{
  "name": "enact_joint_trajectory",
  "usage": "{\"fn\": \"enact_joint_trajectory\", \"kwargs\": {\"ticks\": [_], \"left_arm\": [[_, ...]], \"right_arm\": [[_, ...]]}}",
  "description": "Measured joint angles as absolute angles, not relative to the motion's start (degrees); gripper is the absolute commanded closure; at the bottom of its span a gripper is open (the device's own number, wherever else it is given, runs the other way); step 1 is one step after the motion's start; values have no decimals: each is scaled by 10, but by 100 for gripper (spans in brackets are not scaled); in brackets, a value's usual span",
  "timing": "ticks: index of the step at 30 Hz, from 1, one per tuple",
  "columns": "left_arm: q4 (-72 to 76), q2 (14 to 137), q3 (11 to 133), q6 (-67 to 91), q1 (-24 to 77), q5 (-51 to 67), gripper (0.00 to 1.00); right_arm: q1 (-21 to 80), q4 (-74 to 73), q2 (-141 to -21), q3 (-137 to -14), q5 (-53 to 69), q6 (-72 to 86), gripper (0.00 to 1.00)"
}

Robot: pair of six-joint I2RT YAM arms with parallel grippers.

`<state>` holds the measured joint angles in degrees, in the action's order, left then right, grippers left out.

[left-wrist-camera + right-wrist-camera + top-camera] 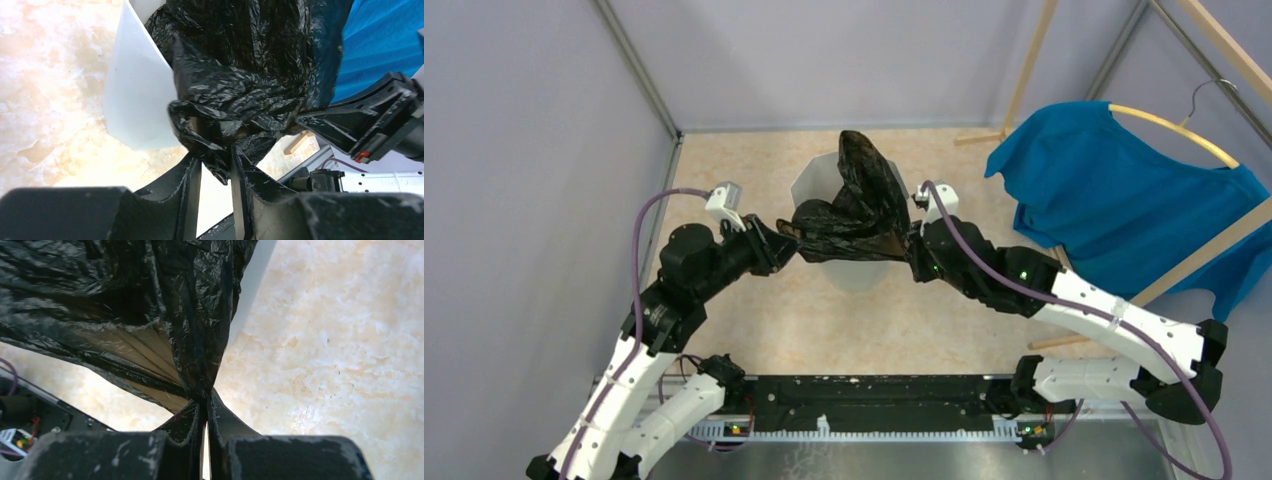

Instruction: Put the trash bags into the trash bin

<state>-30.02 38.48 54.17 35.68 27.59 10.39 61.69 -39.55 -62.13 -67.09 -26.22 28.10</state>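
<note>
The glossy black trash bag (856, 205) hangs stretched over the translucent white trash bin (816, 185) at the middle of the floor, one end rising above the rim. My left gripper (782, 240) is partly open around the bag's left edge, next to the bin's left side. In the left wrist view the bag (235, 90) bunches between my fingers (192, 172), beside the bin wall (132, 95). My right gripper (911, 238) is shut on the bag's right edge. In the right wrist view the bag (150, 305) fans out from my closed gripper (206, 399), brownish where stretched.
A blue T-shirt (1114, 200) hangs on a wooden rack (1194, 255) at the right. Grey walls close in the marbled floor (904, 320) at left and back. A black rail (874, 400) runs between the arm bases at the near edge.
</note>
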Motion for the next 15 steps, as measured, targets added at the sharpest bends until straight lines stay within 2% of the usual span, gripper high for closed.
{"fn": "enact_joint_trajectory", "kwargs": {"ticks": [4,11,15], "left_arm": [[-294,382,514,361,276,107,82],[-285,397,470,364,276,104,87],[-276,396,453,363,276,95,90]], "right_arm": [[617,-373,-622,-630,-283,277,94],[574,-317,-624,-603,-292,256,67],[542,-281,-623,-585,-267,244,61]]}}
